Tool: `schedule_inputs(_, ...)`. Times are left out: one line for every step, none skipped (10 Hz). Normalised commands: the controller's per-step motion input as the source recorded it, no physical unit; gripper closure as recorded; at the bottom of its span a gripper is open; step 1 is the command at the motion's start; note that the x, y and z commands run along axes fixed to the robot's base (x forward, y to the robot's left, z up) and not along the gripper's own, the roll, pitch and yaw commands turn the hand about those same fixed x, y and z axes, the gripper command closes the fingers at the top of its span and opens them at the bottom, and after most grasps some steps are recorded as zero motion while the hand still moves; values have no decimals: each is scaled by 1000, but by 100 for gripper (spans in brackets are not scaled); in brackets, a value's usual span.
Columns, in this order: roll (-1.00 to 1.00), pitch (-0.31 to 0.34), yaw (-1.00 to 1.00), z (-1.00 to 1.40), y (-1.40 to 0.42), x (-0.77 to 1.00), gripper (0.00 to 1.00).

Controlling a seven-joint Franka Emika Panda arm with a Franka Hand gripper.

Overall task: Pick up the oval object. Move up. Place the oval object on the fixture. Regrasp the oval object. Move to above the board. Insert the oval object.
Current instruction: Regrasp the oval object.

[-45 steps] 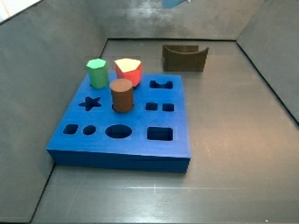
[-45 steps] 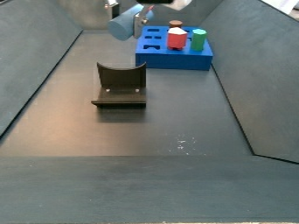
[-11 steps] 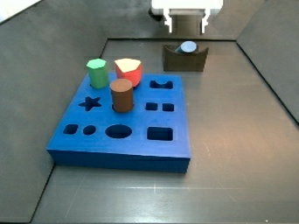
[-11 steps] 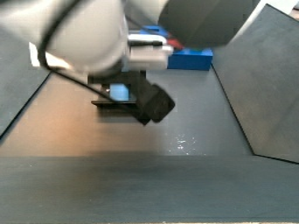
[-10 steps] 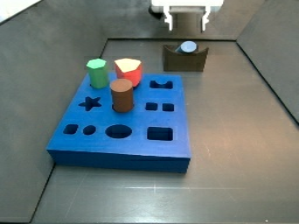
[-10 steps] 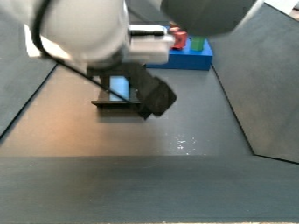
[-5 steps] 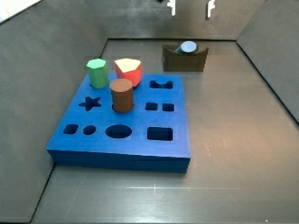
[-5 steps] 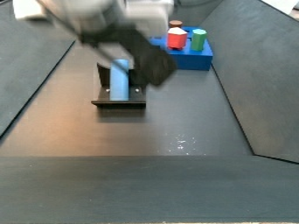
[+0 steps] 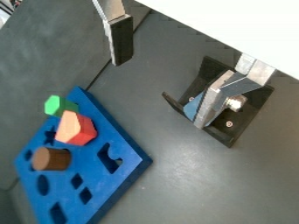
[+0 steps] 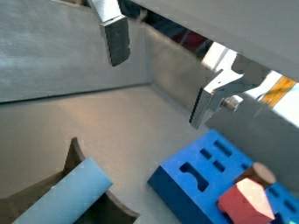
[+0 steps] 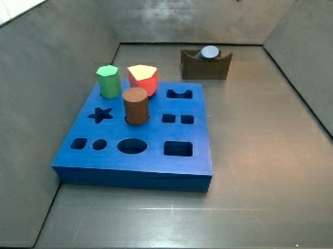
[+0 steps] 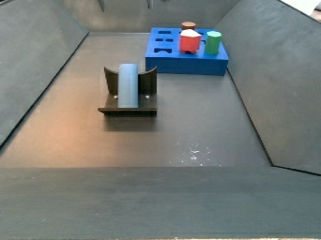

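1. Since half a second ago the gripper [image 9: 176,66] has risen almost out of both side views, leaving the peg [image 12: 127,87] alone on the fixture [image 12: 128,103].
2. Only the wrist views show the gripper clearly now, high above the floor, its fingers [image 10: 114,39] spread wide apart with nothing between them.
3. Lying lengthwise in the fixture's notch, the peg shows its round end in a side view [image 11: 208,53] and its pale blue side in a wrist view [image 10: 65,200].
4. On the floor well apart from the fixture sits the board [image 11: 143,156], with its oval hole [image 11: 132,147] empty.
5. At the board's far edge stand three other pegs: a green one [image 11: 108,80], a red one with a yellowish top [image 11: 143,79], and a brown cylinder [image 11: 135,107] just in front of them.
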Motion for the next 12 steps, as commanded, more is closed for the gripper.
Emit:
schedule_inputs(1000,30,27,20,-192,-31,0)
schedule_inputs(1000,29,27,49,-18,-38,0)
schedule_inputs(1000,25,27,28,-28,-40,0)
schedule_inputs(1000,17,28,9,-39,-37,0)
schedule_inputs(1000,14,28,12,-32,-41,0)
schedule_inputs(1000,6,29,13,-23,-42,0)
schedule_inputs(1000,0,29,10,-23,-40,0)
schedule_inputs(1000,-8,30,10,-20,-32,0)
schedule_inputs(1000,-11,31,8,-19,-28,0)
schedule_inputs(1000,-13,33,6,-16,-28,0)
schedule_inputs(1000,-11,34,11,-15,-22,0)
schedule_inputs(1000,-8,35,11,-20,-15,0)
